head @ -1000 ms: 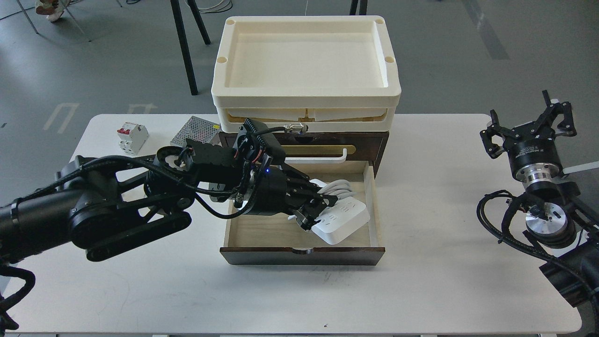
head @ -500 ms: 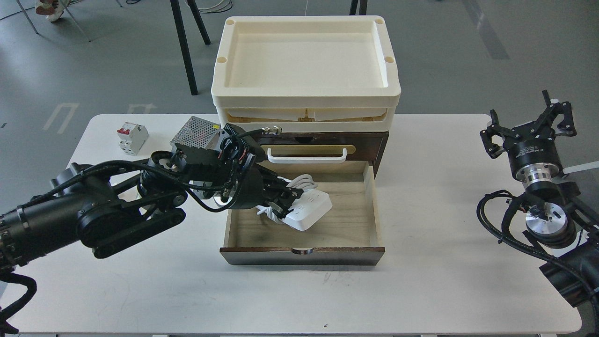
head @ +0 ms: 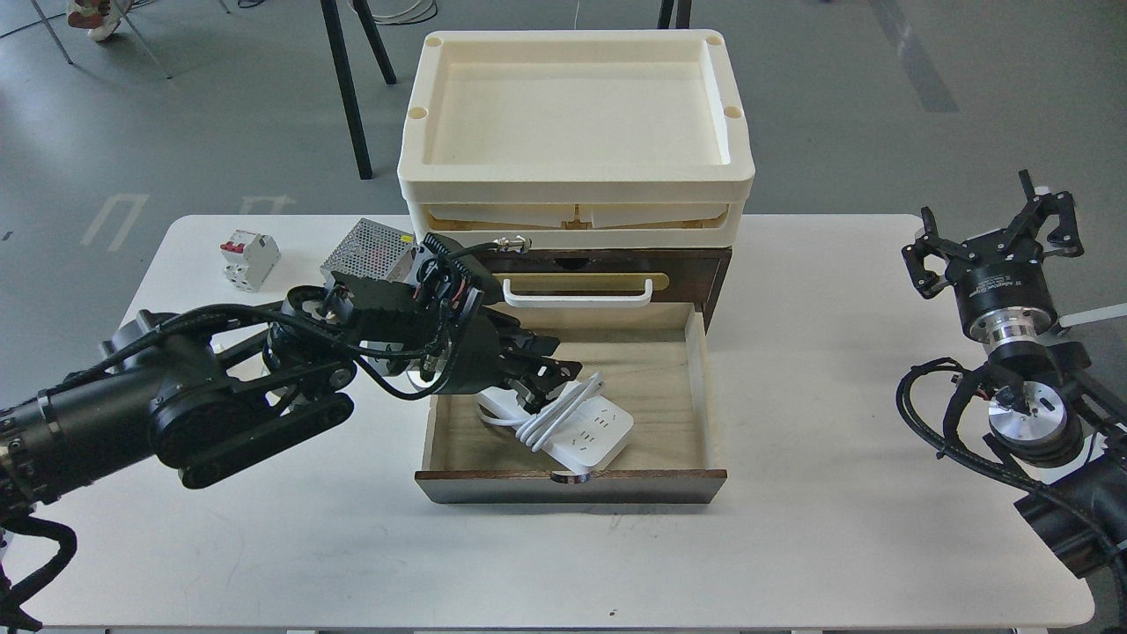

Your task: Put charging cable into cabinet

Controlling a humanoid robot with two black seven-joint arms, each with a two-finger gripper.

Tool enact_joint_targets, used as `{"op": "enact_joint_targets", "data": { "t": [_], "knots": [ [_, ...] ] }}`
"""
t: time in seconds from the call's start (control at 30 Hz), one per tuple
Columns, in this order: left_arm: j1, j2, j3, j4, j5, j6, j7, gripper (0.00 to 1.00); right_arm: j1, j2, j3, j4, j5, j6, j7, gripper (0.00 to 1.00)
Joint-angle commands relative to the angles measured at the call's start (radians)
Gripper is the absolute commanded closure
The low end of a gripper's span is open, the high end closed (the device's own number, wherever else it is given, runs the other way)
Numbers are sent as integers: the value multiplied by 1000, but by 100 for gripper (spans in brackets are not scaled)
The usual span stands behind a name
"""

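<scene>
The left gripper (head: 548, 377) hangs over the back left part of the pulled-out drawer, its black fingers spread apart just above the charging cable (head: 568, 425), gripping nothing. The cable, a smooth white power strip with rounded corners and a thick white cord looped across it, lies flat on the pale wood floor of the cabinet (head: 696, 291). That cabinet is a dark brown chest with a white bar handle (head: 577, 295) on brass. The right gripper (head: 995, 233) stands apart, fingers splayed.
</scene>
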Motion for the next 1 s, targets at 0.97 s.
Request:
{"op": "enact_joint_targets", "data": {
  "t": [0.97],
  "knots": [
    [233, 14, -856, 575, -1942, 0, -36, 1, 2, 0, 14, -3, 0, 0, -3, 0]
  ]
}}
